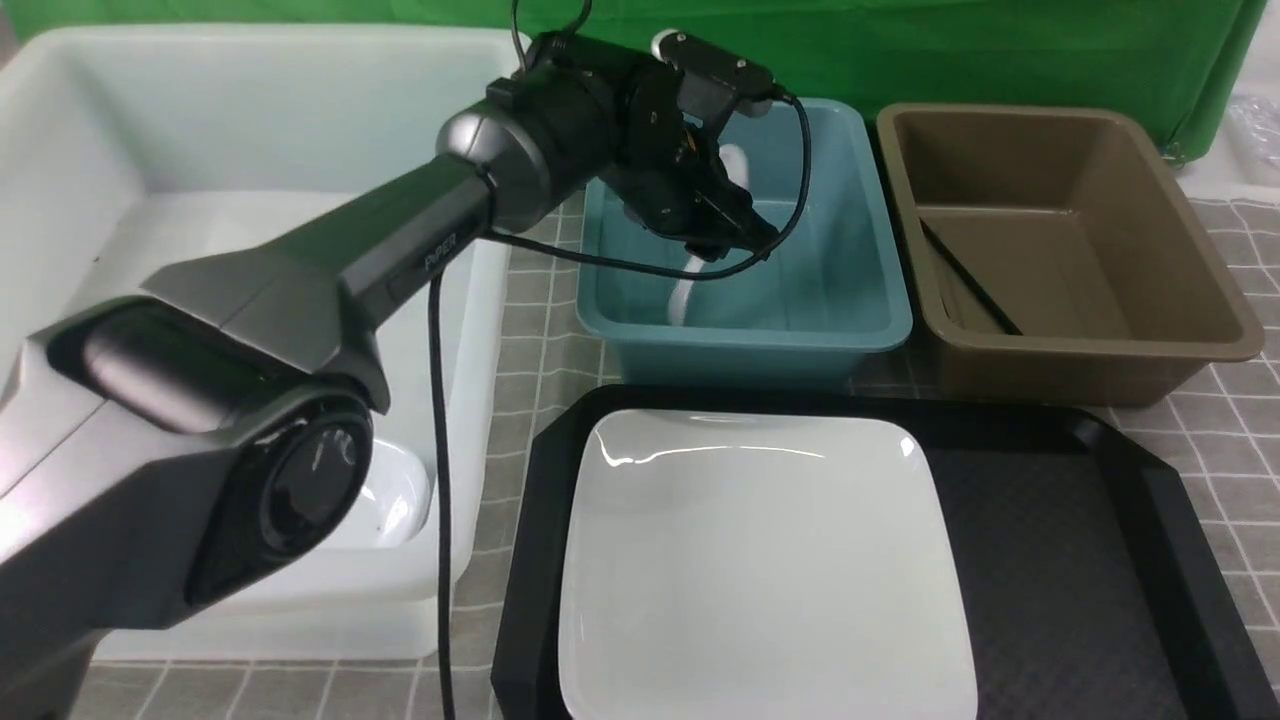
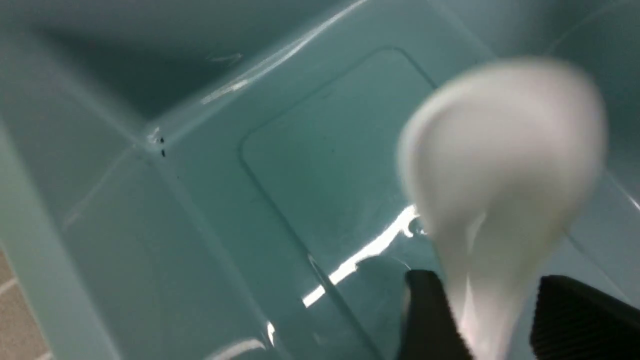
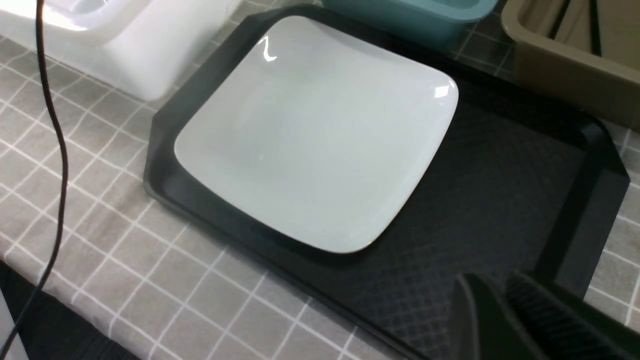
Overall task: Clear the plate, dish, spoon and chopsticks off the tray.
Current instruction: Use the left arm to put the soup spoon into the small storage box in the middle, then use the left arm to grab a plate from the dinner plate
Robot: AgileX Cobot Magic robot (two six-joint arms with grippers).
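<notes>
My left gripper (image 1: 752,238) hangs over the teal bin (image 1: 850,300). Its jaws stand apart (image 2: 487,281). The white spoon (image 2: 500,165) shows blurred between them, with a gap to one finger; in the front view it is a white streak (image 1: 684,292) inside the bin. The large white plate (image 1: 760,560) (image 3: 315,130) lies on the left half of the black tray (image 1: 1080,560) (image 3: 500,190). The black chopsticks (image 1: 968,282) lie in the brown bin (image 1: 1060,240). A small white dish (image 1: 395,495) sits in the white bin (image 1: 250,200). My right gripper (image 3: 492,290) hovers slightly open and empty over the tray's bare half.
The three bins stand in a row behind and left of the tray on a grey checked cloth (image 1: 520,350). The left arm's cable (image 1: 437,400) hangs down between the white bin and the tray. A green backdrop closes off the back.
</notes>
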